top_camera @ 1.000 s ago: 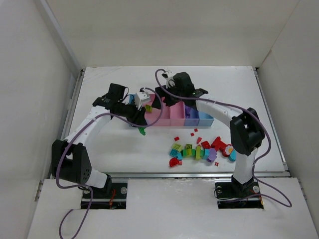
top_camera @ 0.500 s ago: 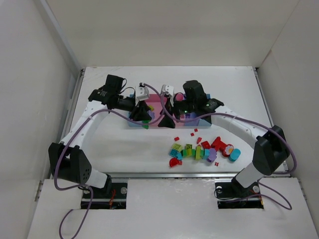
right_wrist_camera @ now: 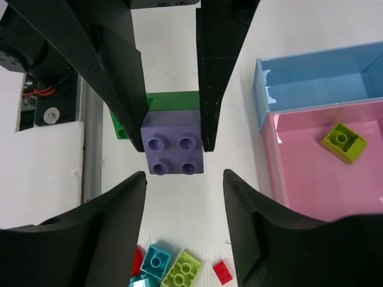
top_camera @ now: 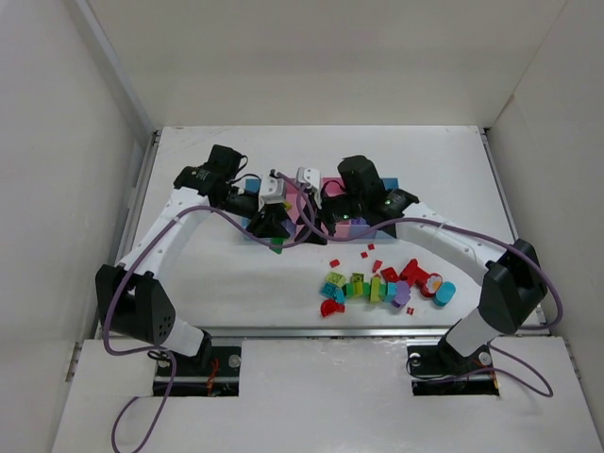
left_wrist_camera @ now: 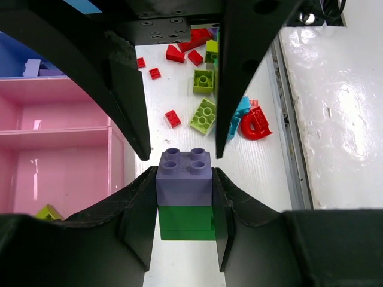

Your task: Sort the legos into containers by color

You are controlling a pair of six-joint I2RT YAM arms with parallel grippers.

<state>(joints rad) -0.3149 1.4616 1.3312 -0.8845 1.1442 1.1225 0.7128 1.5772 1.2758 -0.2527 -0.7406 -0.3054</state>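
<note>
My left gripper (left_wrist_camera: 184,179) is shut on a purple brick (left_wrist_camera: 184,177) stacked on a green brick (left_wrist_camera: 185,219), held just in front of the containers (top_camera: 330,186). In the top view the left gripper (top_camera: 274,226) faces my right gripper (top_camera: 310,225). The right gripper (right_wrist_camera: 184,177) is open and empty, its fingertips (right_wrist_camera: 139,179) level with the studded end of the purple brick (right_wrist_camera: 173,150). The green brick (right_wrist_camera: 170,101) shows behind it. A lime brick (right_wrist_camera: 343,142) lies in a pink bin (right_wrist_camera: 311,191). The loose legos (top_camera: 382,283) lie front right.
A light blue bin (right_wrist_camera: 323,81) adjoins the pink one. The left wrist view shows pink bins (left_wrist_camera: 60,167) and a purple-blue bin (left_wrist_camera: 18,60) on the left. Cyan (right_wrist_camera: 154,261), lime (right_wrist_camera: 184,272) and red (right_wrist_camera: 221,272) bricks lie below the right gripper. The table's front edge (top_camera: 330,330) lies near the pile.
The right arm swung from behind the bins to their front and closed in on the left gripper. The left gripper kept the purple-and-green stack and shifted a little.
</note>
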